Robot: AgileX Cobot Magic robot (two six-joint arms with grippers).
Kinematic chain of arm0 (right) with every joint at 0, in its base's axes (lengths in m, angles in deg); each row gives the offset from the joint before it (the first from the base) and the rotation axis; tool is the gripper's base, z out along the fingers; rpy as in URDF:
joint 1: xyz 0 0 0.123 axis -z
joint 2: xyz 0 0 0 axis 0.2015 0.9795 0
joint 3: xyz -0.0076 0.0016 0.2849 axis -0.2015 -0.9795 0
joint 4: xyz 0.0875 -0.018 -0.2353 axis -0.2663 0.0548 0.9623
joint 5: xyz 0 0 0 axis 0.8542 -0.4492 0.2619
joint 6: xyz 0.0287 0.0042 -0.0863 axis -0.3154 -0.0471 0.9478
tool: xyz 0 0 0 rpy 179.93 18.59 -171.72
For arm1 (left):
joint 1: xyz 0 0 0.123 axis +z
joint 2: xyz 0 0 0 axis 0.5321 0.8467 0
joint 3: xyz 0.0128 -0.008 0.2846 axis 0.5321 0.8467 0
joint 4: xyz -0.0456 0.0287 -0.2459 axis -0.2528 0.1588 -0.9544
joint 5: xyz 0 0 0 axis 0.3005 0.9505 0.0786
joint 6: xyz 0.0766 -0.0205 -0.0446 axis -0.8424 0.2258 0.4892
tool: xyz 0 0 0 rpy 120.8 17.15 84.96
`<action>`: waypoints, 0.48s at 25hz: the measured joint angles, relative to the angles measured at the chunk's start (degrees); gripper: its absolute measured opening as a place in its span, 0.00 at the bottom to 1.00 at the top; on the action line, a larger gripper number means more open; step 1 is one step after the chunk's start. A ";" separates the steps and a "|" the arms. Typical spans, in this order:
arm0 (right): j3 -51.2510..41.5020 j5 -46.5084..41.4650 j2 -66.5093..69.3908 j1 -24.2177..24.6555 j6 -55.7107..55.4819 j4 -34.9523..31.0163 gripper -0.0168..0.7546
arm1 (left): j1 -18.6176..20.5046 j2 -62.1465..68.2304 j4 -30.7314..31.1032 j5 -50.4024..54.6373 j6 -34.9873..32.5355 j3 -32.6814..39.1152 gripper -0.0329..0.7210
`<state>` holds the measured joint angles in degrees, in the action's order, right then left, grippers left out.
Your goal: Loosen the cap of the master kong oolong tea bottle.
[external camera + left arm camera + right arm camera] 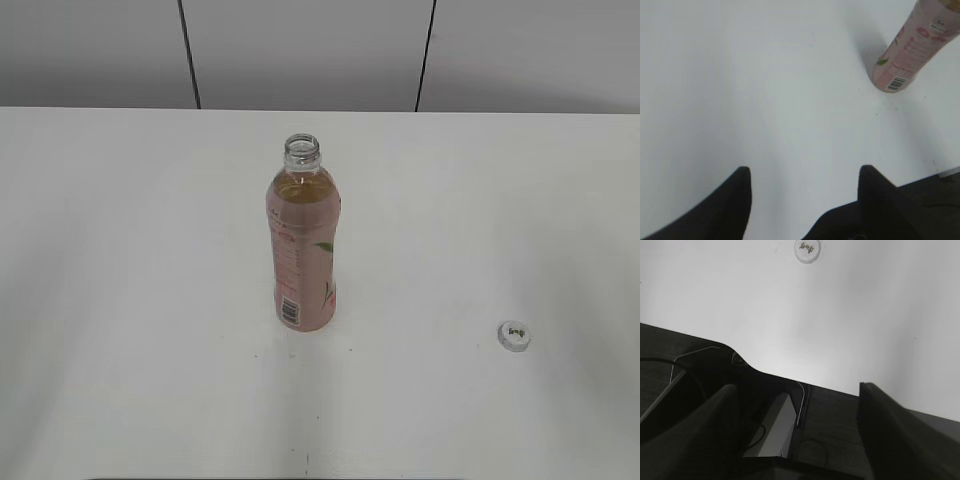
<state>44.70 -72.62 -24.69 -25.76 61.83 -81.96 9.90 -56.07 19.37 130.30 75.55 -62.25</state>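
Note:
The master kong oolong tea bottle (304, 250) stands upright in the middle of the white table, its threaded neck open with no cap on it. Its lower part shows in the left wrist view (912, 52) at the top right. The white cap (514, 336) lies flat on the table at the right, apart from the bottle; it also shows in the right wrist view (807, 249) at the top. My left gripper (804, 172) is open and empty above bare table. My right gripper (797, 387) is open and empty, back over the table's front edge. Neither arm shows in the exterior view.
The white table (130, 300) runs back to a grey panelled wall (300, 50). Below the table's front edge, dark floor with cables and a pale box (772, 427) shows in the right wrist view.

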 joint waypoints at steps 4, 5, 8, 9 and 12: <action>-3.42 -0.48 -9.09 0.00 -0.24 0.33 0.74 | 0.00 -7.28 0.00 5.06 -0.19 0.65 0.57; -4.57 -0.56 -12.22 0.00 -0.24 0.58 0.74 | 0.00 -8.83 0.00 5.81 -0.33 1.30 0.57; -8.73 -0.68 -19.13 0.00 -0.28 2.25 0.74 | 0.00 -12.88 -0.14 6.25 -0.76 2.67 0.57; -9.75 -0.54 -21.71 0.00 -0.28 3.25 0.74 | 0.00 -14.29 -0.14 6.13 -0.97 2.73 0.57; -12.65 0.08 -28.98 0.00 -0.28 6.02 0.74 | 0.00 -17.98 -0.07 6.06 -2.76 2.88 0.57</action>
<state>32.05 -72.53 -53.68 -25.76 61.55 -75.94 9.90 -74.05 19.30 136.36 72.79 -59.38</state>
